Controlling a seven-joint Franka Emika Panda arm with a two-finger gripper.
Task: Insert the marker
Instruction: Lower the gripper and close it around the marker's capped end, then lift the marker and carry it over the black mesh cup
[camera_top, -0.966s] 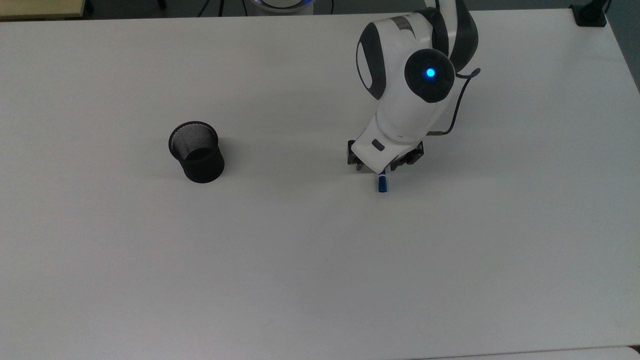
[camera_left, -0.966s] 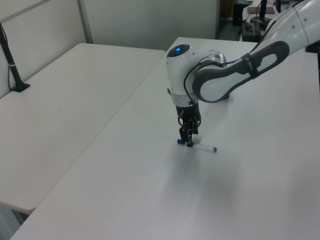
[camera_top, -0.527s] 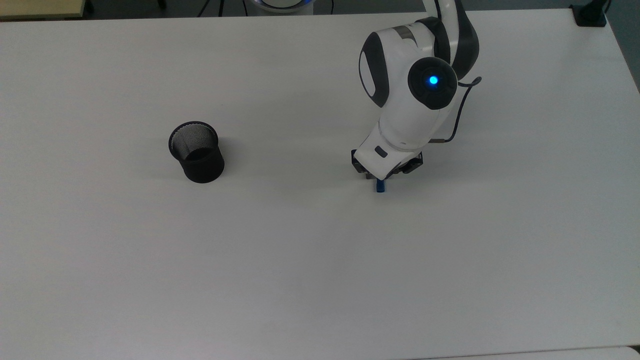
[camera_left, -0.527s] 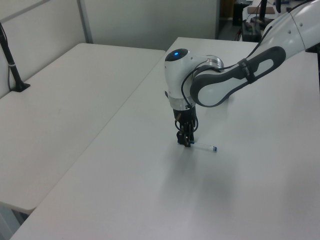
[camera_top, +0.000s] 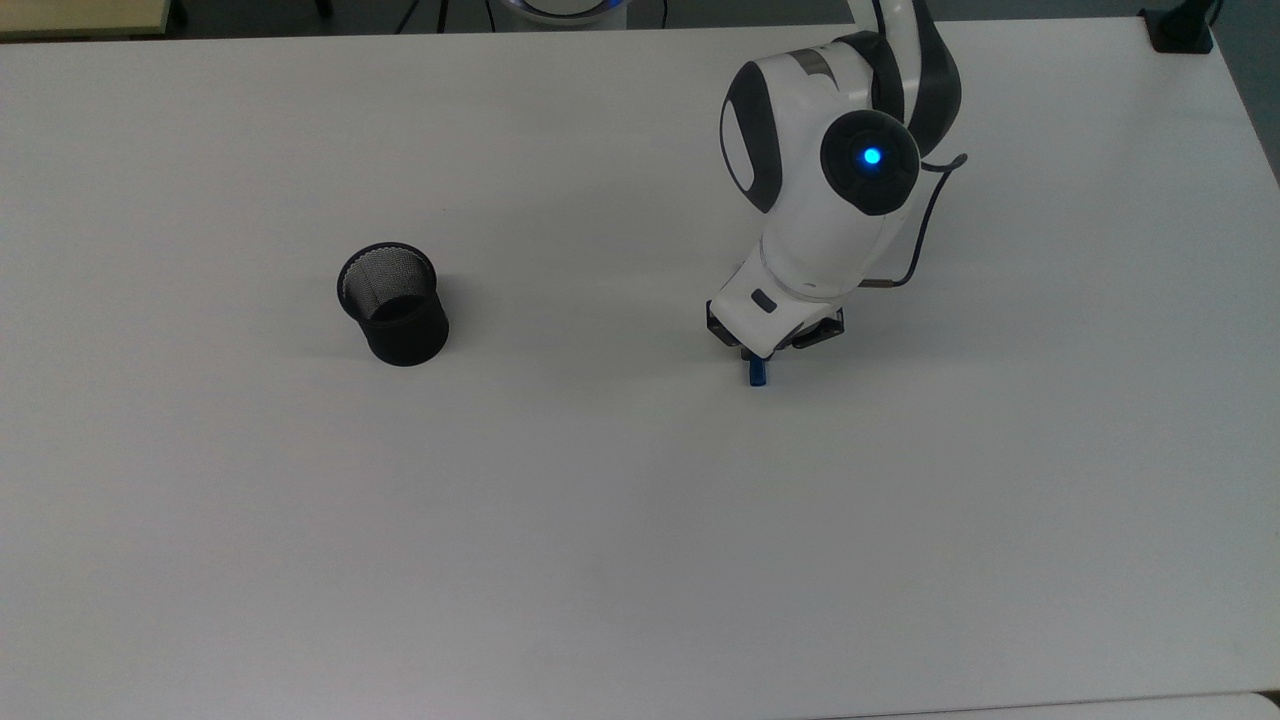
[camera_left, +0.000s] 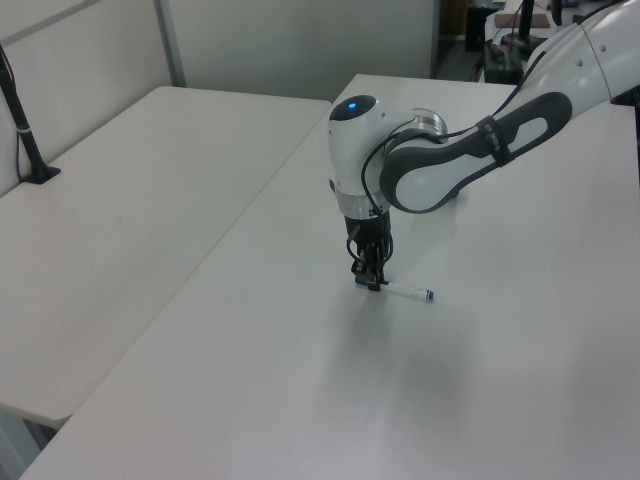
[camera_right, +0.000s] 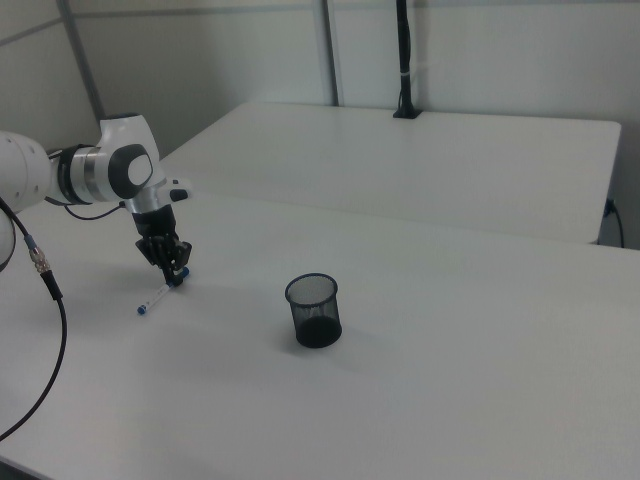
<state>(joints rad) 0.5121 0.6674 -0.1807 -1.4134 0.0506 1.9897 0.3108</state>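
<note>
The marker (camera_left: 405, 291) lies on the white table (camera_top: 600, 560), a slim white barrel with blue ends. In the top view just its blue cap (camera_top: 758, 373) pokes out from under the arm's hand. My gripper (camera_left: 372, 282) points straight down and is shut on the marker near its cap end, with the fingers close together around the barrel. The right view has the gripper (camera_right: 175, 274) at the marker's (camera_right: 158, 297) upper end, the rest of the barrel slanting down to the right view's left. The black mesh cup (camera_top: 395, 305) stands upright, far off toward the top view's left.
The cup (camera_right: 314, 310) is open at the top, with bare table all around it. A second white table (camera_left: 110, 220) adjoins along the left view's left. A black post clamp (camera_left: 30, 160) sits on that table's far edge.
The gripper came down over the marker's cap end and its fingers drew together on the barrel. The cup has not moved.
</note>
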